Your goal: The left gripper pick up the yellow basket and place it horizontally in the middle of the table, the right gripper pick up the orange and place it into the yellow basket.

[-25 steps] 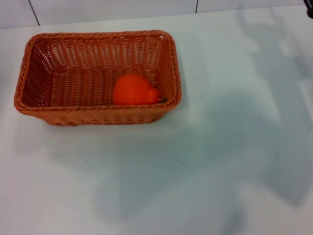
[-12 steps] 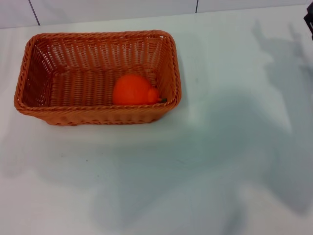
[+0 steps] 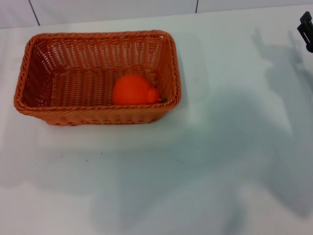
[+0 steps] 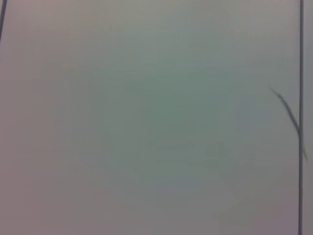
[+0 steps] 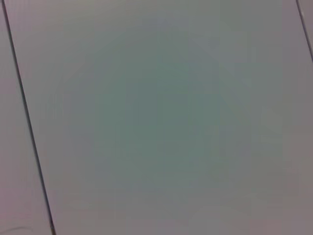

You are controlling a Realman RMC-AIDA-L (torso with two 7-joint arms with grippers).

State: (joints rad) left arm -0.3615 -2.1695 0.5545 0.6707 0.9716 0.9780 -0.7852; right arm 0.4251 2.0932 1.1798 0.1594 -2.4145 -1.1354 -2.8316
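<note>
No text, label, brand, number or sign can be read anywhere: none on the basket (image 3: 98, 78), the orange (image 3: 133, 90), or the desk (image 3: 195, 171).

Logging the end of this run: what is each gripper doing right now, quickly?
Left gripper: not in view.
Right gripper: only a dark tip at the head view's right edge, away from the orange-brown basket with the orange inside; open or closed cannot be told.

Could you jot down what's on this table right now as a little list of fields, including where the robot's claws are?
Basket: orange-brown basket, woven, upright at the table's far left
Fruit: orange lying inside the basket, near its right end
Surface: white table
Right claw: right gripper, only a dark tip at the far right edge, away from the basket
Left claw: not in view
</note>
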